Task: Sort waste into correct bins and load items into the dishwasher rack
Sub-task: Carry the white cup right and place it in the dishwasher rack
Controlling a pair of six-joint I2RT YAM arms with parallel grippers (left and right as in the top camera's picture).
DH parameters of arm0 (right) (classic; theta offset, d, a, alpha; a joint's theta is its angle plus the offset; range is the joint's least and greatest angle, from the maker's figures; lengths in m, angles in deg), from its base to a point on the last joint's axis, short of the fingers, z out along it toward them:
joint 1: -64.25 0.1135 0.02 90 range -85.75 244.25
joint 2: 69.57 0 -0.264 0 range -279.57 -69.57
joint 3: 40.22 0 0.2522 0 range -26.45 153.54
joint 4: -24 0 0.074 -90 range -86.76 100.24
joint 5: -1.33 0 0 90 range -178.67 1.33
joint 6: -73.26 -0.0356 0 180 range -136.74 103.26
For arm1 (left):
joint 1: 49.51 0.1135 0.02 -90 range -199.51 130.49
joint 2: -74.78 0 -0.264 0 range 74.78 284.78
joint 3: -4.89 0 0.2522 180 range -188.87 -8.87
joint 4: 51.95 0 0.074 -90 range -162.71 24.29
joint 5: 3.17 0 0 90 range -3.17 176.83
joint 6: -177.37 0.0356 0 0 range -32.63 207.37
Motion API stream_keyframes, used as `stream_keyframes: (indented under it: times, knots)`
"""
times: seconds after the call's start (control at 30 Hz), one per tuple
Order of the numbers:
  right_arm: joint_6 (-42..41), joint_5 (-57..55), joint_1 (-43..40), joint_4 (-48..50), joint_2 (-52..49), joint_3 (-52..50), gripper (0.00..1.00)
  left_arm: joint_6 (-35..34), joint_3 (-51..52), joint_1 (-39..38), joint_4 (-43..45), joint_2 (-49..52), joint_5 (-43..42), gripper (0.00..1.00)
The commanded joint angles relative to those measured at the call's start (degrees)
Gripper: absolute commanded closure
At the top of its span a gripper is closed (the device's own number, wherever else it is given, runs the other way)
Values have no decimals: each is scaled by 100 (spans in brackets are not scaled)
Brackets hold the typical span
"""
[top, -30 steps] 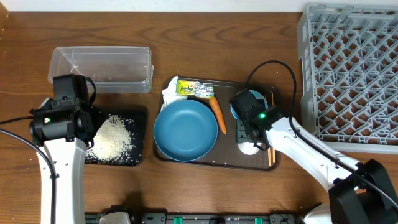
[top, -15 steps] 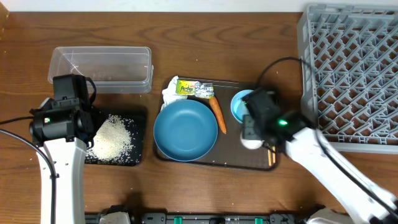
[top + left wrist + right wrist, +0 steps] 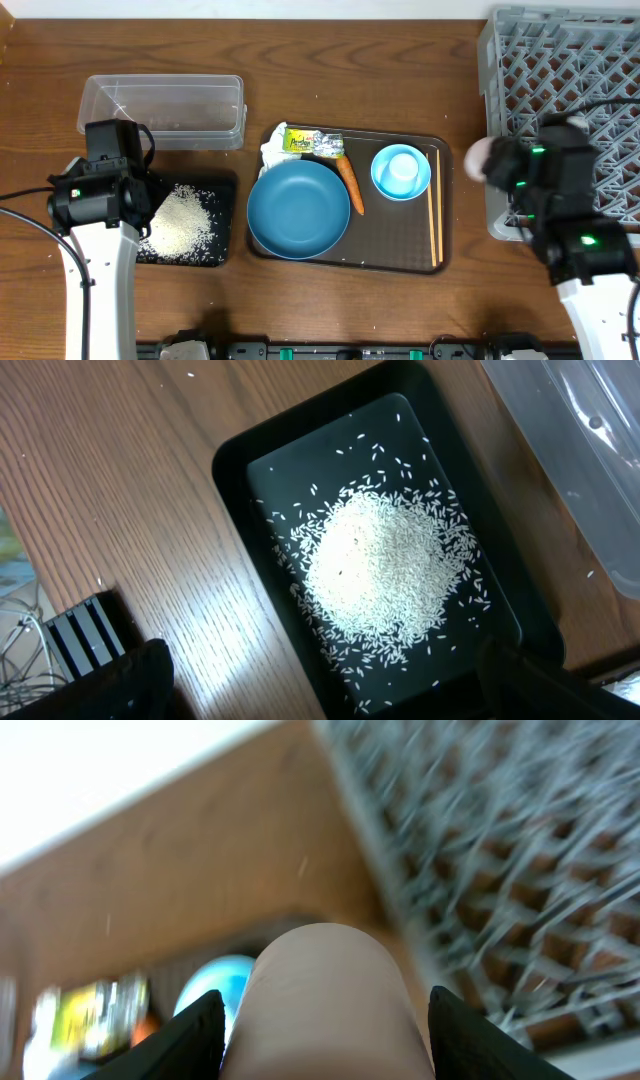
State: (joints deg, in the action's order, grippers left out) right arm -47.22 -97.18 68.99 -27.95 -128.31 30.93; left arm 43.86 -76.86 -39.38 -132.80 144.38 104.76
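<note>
Overhead: right end effector clamped on white cup at rack edge; left end effector apart above black tray.

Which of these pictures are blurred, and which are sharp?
Right wrist view: strongly smeared by motion; the grey rack and the white cup in the right tool have soft edges. Overhead view: sharp, except just around that cup. Left wrist view: sharp; single rice grains show on the black tray.
</note>
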Motion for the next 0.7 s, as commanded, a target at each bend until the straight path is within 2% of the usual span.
stream_keyframes:
  times: [0.0,0.33,0.4,0.67]
  knots:
    - [297,-7,-717,212,76,170,41,-31,-63,35,-15,7,13,1]
    - [538,44,-2931,1318,-402,188,42,-28,-63,35,-15,7,13,1]
    - [708,46,-3206,1558,-595,188,39,-28,-63,35,-15,7,13,1]
    - [986,273,-4033,2330,-1641,188,39,-28,-66,35,-15,7,13,1]
